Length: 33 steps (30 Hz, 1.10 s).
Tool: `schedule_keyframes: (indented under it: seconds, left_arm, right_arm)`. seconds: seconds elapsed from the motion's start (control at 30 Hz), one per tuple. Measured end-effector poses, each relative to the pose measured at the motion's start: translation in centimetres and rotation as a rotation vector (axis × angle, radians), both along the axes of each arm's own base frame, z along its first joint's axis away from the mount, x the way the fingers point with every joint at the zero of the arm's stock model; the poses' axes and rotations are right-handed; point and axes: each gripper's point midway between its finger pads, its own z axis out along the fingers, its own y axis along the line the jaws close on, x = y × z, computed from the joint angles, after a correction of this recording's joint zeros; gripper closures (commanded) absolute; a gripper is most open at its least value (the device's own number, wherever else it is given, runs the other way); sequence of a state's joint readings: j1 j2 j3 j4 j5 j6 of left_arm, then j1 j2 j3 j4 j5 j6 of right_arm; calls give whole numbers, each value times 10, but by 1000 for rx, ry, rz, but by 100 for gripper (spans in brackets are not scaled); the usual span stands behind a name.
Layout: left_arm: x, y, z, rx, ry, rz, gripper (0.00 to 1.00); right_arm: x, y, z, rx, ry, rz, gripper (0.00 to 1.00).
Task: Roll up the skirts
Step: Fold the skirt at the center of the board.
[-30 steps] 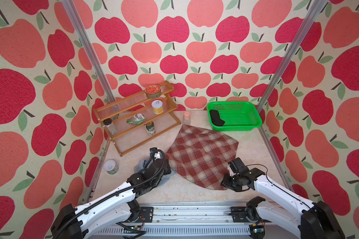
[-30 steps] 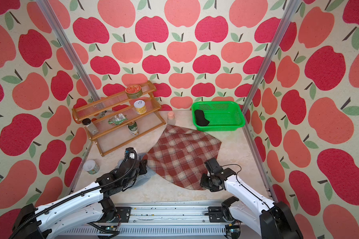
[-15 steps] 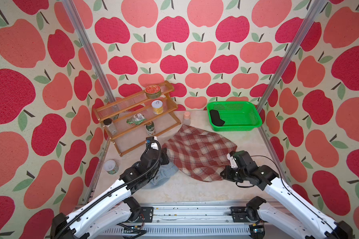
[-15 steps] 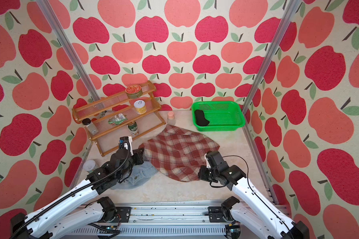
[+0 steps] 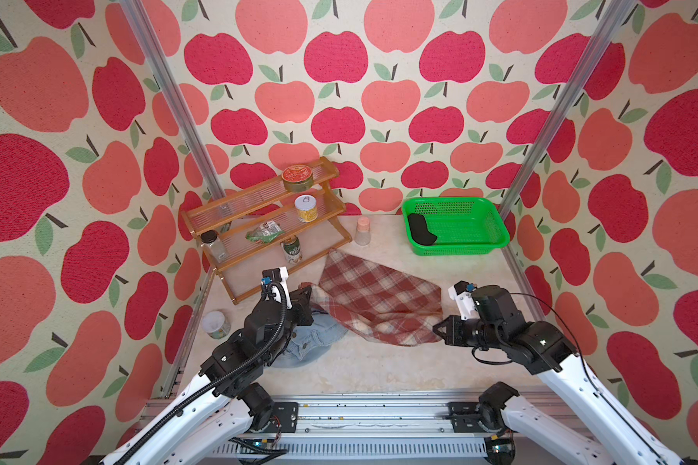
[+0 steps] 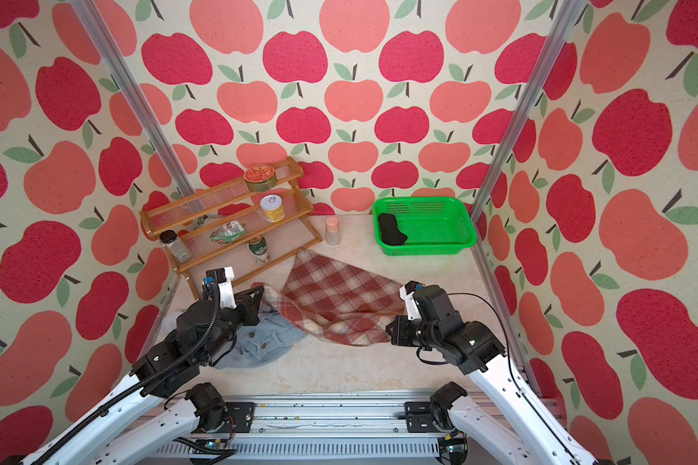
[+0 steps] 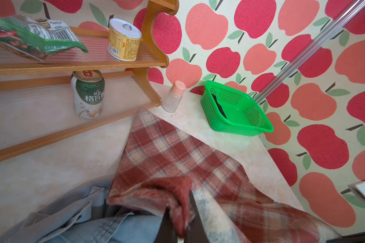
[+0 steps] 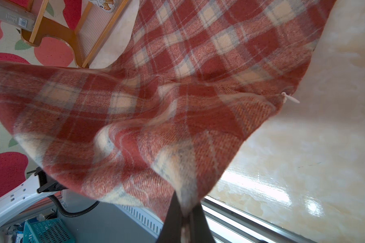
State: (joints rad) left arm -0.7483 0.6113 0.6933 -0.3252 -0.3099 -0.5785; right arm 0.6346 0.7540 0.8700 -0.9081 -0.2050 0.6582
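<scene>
Tabletop point(image 5: 379, 364): glossy, cream, marbled.
Plaid skirt point(image 5: 379, 300): woolly woven cloth in red-brown and cream checks, roughly triangular, mid-tabletop; near edge lifted and sagging, far corner flat beside the wooden rack point(image 7: 93, 65).
Left hand point(image 7: 181, 216): pinched tight on one bunched corner of the plaid skirt.
Right hand point(image 8: 184, 212): clamped on the opposite corner, cloth fanning out from it.
Denim skirt point(image 5: 313, 342): light blue, stitched seams, buttons, crumpled under the left arm; plaid edge overlaps it.
Black item point(image 5: 420, 231): plain, small, inside the green mesh basket point(image 5: 460, 249).
</scene>
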Motion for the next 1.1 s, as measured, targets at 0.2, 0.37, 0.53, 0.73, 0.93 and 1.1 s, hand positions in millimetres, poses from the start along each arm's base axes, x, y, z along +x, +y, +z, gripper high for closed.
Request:
schedule_keyframes:
  seconds: [0.2, 0.37, 0.53, 0.73, 0.93, 1.1]
  left_arm:
    - [-9, 11, -12, -40, 17, 31, 100]
    - [-26, 34, -45, -107, 27, 102, 100]
    - [-27, 44, -65, -94, 62, 153, 100]
    - [-17, 40, -71, -26, 97, 184, 100]
    - [0, 36, -60, 46, 65, 189, 100]
    - [44, 23, -20, 94, 49, 198, 100]
  right_arm:
    - [-27, 13, -49, 1, 89, 88, 100]
    - [-72, 21, -109, -60, 213, 205, 100]
    - [-74, 31, -118, -92, 225, 229, 100]
    - [-55, 37, -101, -84, 162, 188, 100]
    - [-18, 20, -67, -64, 69, 65, 100]
    - [28, 1, -31, -49, 10, -58, 100]
